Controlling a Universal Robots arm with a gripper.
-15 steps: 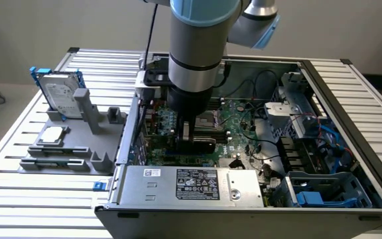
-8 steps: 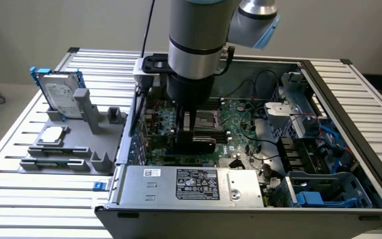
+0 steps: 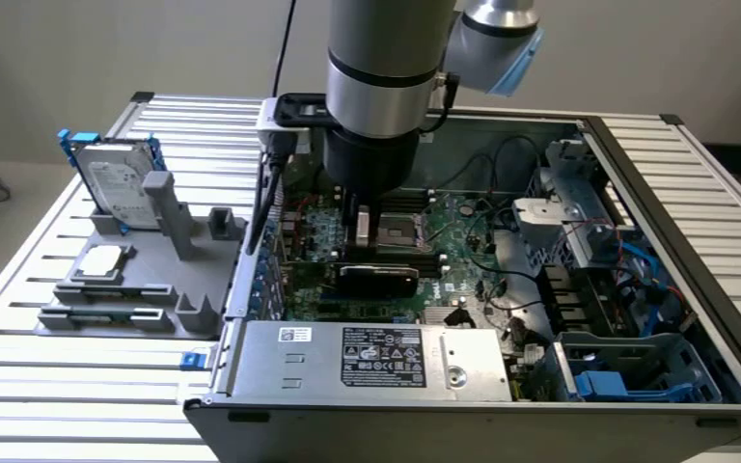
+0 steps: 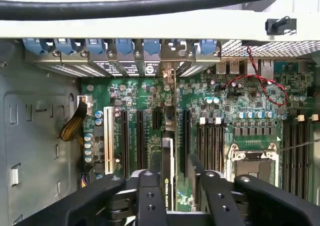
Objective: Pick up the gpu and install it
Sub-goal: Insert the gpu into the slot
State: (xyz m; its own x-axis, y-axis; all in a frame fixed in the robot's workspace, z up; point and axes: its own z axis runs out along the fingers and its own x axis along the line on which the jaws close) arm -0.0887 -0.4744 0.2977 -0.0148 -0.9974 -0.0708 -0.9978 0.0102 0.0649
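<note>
On the exterior view's left, one grey moulded plastic holder (image 3: 204,309) sits on the ribbed aluminium table (image 3: 62,386); in it stands one silver hard drive in a blue frame (image 3: 120,183), upright at the far end. Next comes one open black computer case (image 3: 679,193), lying on its side; inside, on the green motherboard (image 3: 461,227), stands one gpu (image 3: 377,281), seen as a long, low black-covered card set on edge among the expansion slots. One grey cylindrical robot arm (image 3: 390,87) reaches straight down over it; one silver boxed power supply (image 3: 370,357) lies just nearer the camera.

The exterior view gives the card's broad black face, while the arm hides the pincer's tips. The wrist view gives the gpu (image 4: 169,186) edge-on: thin, with a green board edge and a black strip bearing a small green logo. It also shows the gripper (image 4: 172,171) with its two black fingers (image 4: 150,201) straddling the card. One finger is against it or just beside it; the other stands off with a strip of board showing between, so the pincer is open, not clamped. That view adds one silver processor socket (image 4: 252,161) and one red twisted wire pair (image 4: 255,81).
</note>
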